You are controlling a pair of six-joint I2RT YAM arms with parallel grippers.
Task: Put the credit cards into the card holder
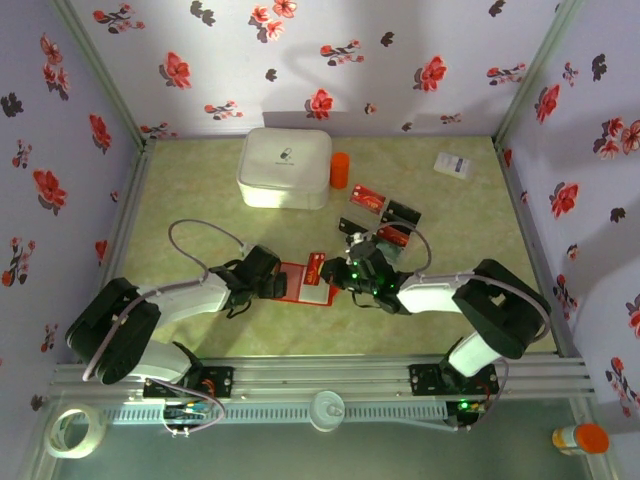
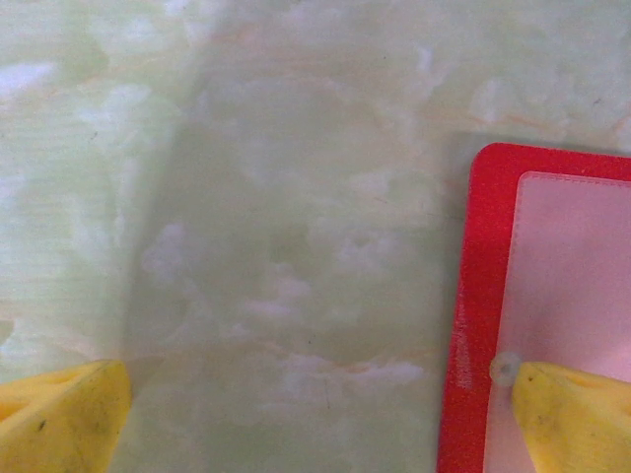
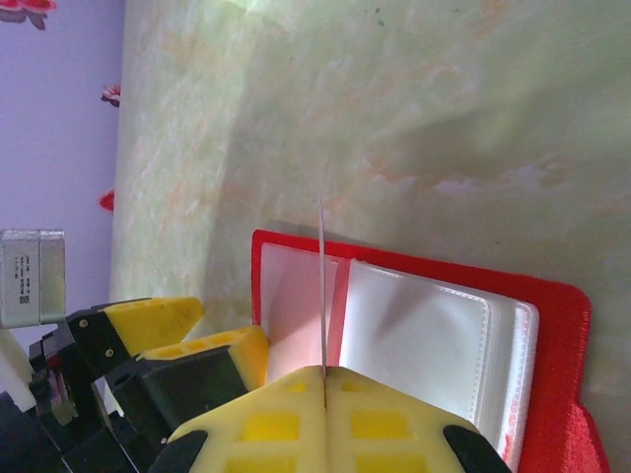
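1. Roughly mid-table [image 1: 200, 210], on the near side, the card holder [image 1: 305, 288] lies open. It has a red border w/ pale clear pockets facing up. From the top its left edge is hidden under the left gripper [image 2: 315, 419].
2. The left gripper is spread wide and grasps nothing. One yellow fingertip [image 2: 577, 419] is over the holder's pale inner page, and I cannot tell if it touches. The other tip is over bare table. Only the tips are in the wrist view; the rest is cut off.
3. The right gripper [image 3: 323, 394] is clenched on one credit card [image 3: 322, 286]. In the wrist view the card is edge-on, just a thin line, so its face can't be read; from the top it looks red. It is held over the holder's pockets. Whether its free edge touches or enters a pocket is unclear.
4. More credit cards [image 1: 368, 200], red and black, lie far-right of the holder. They are partly covered by the right arm, so the exact no. is hard to tell.
5. On the far side is a big white box [image 1: 285, 167], w/ an orange cylinder [image 1: 340, 170] just beside it on the right. A small white box [image 1: 453, 165] sits further right, its print too small to read.
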